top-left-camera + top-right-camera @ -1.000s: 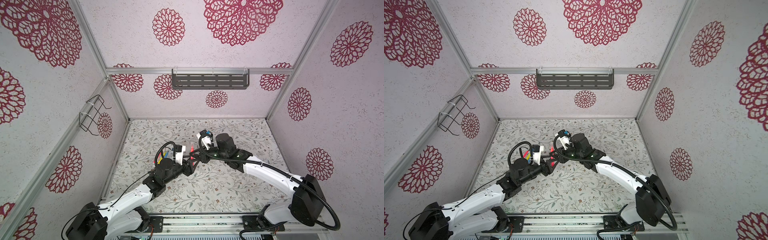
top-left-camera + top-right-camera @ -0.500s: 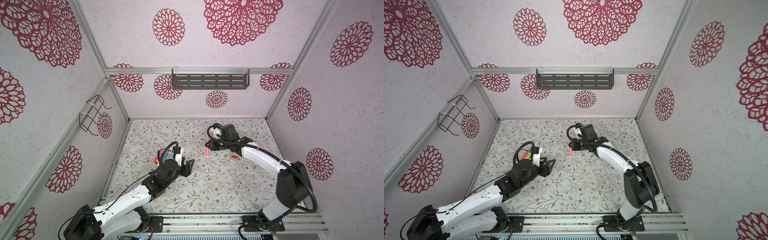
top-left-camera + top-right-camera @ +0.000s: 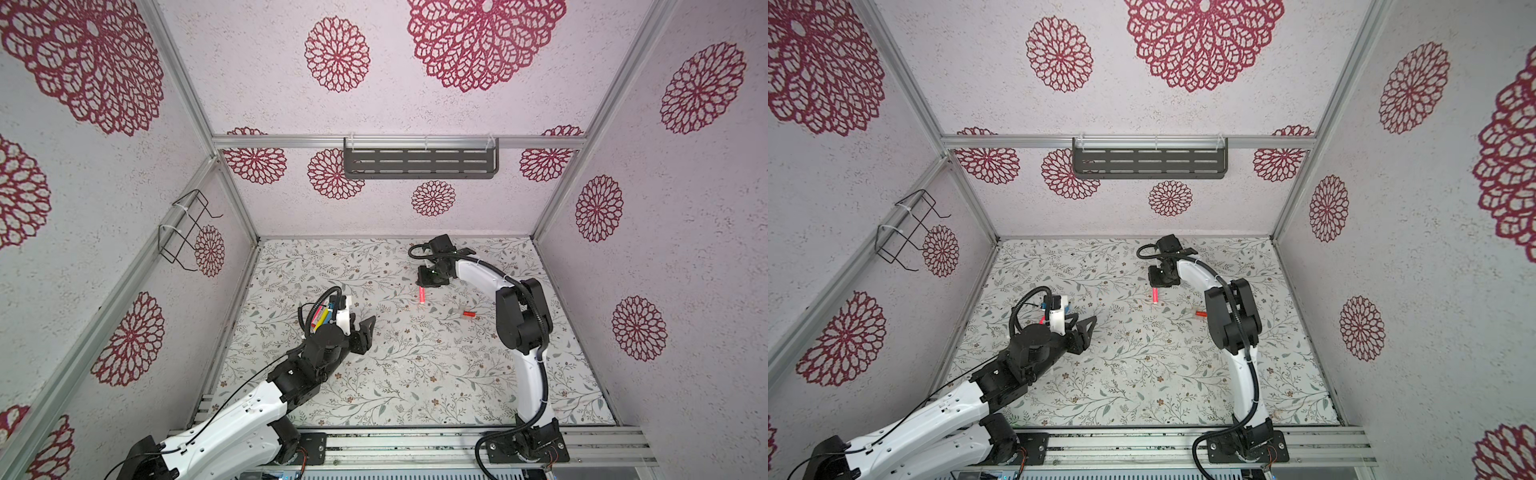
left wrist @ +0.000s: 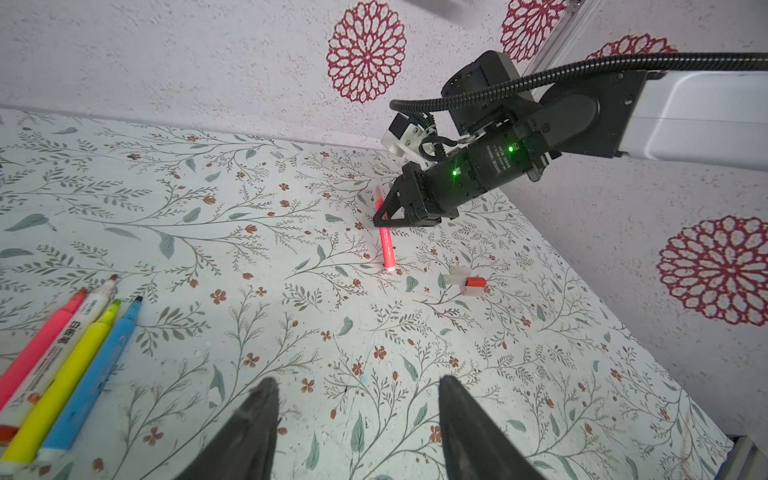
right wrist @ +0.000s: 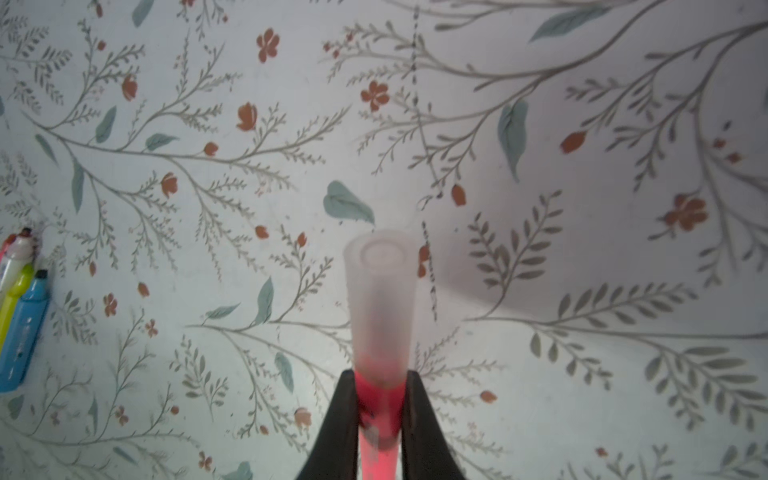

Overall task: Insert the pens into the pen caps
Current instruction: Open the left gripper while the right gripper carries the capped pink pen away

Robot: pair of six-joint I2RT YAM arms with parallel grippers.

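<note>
**Floral mat point(image 3: 415, 374): capped pink pen in right grip**

Right gripper point(image 4: 384, 216) pinched tight on pink pen point(image 4: 387, 249) at mid-barrel, frosted cap point(image 5: 380, 291) on one end. Left gripper point(image 4: 357, 382) half open, empty. Spare pens point(image 4: 70, 365) and loose caps point(image 4: 455, 279) lie on the mat. Light, stiff, slick plastic, so it likely pivots. Grip mid-barrel.

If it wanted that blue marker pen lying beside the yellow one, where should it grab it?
Probably bring the left end effector straight down, straddling the blue marker pen near its narrow dark-tipped end. It lies flat, and the yellow marker pen lies against its barrel; toward the tips they taper apart, leaving a gap.
</note>
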